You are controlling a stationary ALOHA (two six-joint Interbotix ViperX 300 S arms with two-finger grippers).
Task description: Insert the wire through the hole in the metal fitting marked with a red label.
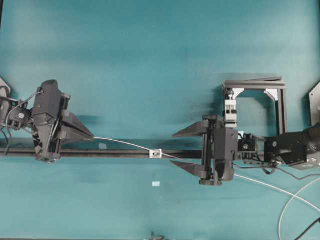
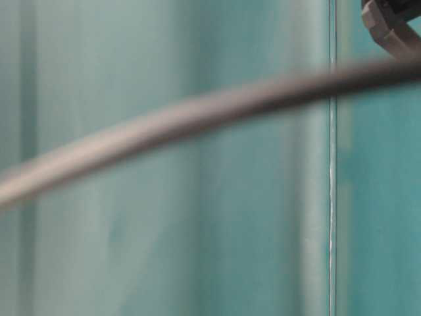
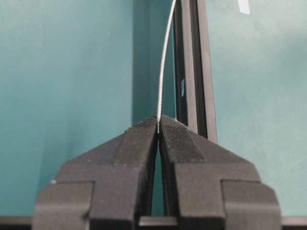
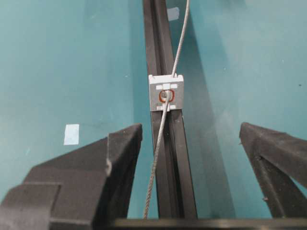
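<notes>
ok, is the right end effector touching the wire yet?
Apart. The right wrist view shows the right end effector open, the wire running between its fingers with clear teal gaps on both sides, out of the metal fitting.

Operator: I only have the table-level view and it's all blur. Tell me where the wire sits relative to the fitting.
Observer: In the right wrist view the wire runs through the red-ringed hole in the metal fitting and comes out on the camera's side.
Operator: Report what's holding it.
Observer: The left end effector is shut on the wire, pinching it right at the fingertips.
Operator: Now the right one.
Observer: The right end effector is open, with one finger on each side of the black rail.
</notes>
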